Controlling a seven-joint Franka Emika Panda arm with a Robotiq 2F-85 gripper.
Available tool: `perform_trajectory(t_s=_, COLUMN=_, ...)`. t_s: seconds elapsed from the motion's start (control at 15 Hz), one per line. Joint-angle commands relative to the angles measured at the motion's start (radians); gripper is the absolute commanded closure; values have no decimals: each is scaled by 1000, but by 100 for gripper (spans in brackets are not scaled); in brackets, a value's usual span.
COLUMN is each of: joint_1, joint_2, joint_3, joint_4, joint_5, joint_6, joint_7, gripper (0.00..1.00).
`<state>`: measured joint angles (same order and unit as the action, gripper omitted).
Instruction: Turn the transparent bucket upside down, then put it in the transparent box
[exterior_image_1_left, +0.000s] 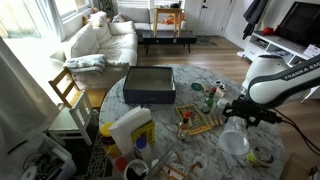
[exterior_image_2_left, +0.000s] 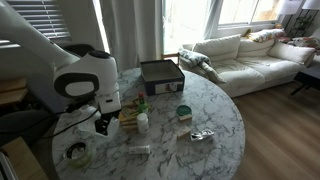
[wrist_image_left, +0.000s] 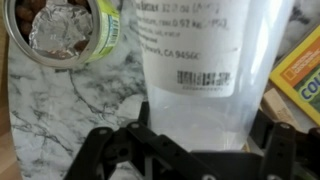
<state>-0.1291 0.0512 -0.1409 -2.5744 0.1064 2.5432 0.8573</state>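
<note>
The transparent bucket (wrist_image_left: 215, 55), a milky see-through tub with a printed label, fills the middle of the wrist view. It stands between the black fingers of my gripper (wrist_image_left: 205, 125), which press against its two sides. In both exterior views the bucket (exterior_image_1_left: 233, 140) (exterior_image_2_left: 78, 150) hangs just below the gripper (exterior_image_1_left: 236, 112) (exterior_image_2_left: 100, 122), over the marble table's edge. The transparent box (exterior_image_1_left: 130, 128), whitish and rectangular, stands at the opposite side of the table with a yellow item in it.
A dark grey square flat box (exterior_image_1_left: 150, 85) (exterior_image_2_left: 160, 72) lies at the table's far side. A green-and-yellow cup (wrist_image_left: 65, 30) with foil sits beside the bucket, and a yellow book (wrist_image_left: 300, 75) on the other side. Small bottles and clutter (exterior_image_1_left: 205, 100) fill the middle of the marble table (exterior_image_2_left: 215, 110).
</note>
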Motion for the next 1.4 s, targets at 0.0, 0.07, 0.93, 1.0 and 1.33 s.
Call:
perform_trajectory(t_s=0.0, joint_1=17, joint_2=-148, joint_3=26, joint_4=-35, joint_5=66, joint_6=-82, joint_7=-192, gripper=35)
perform_trajectory(t_s=0.07, joint_1=23, joint_2=-180, joint_3=34, joint_4=-35, joint_5=67, joint_6=-109, joint_7=-233, gripper=35)
perform_trajectory(t_s=0.93, joint_1=192, joint_2=-448, joint_3=240, joint_4=-37, joint_5=43, joint_6=-142, joint_7=-553, gripper=35)
perform_trajectory(t_s=1.0, joint_1=209, joint_2=-451, joint_3=248, joint_4=-29, joint_5=42, joint_6=-138, joint_7=-583, gripper=35)
perform_trajectory(t_s=1.33, joint_1=217, joint_2=-440, joint_3=260, joint_4=-11, joint_5=39, joint_6=-141, joint_7=-593, gripper=10)
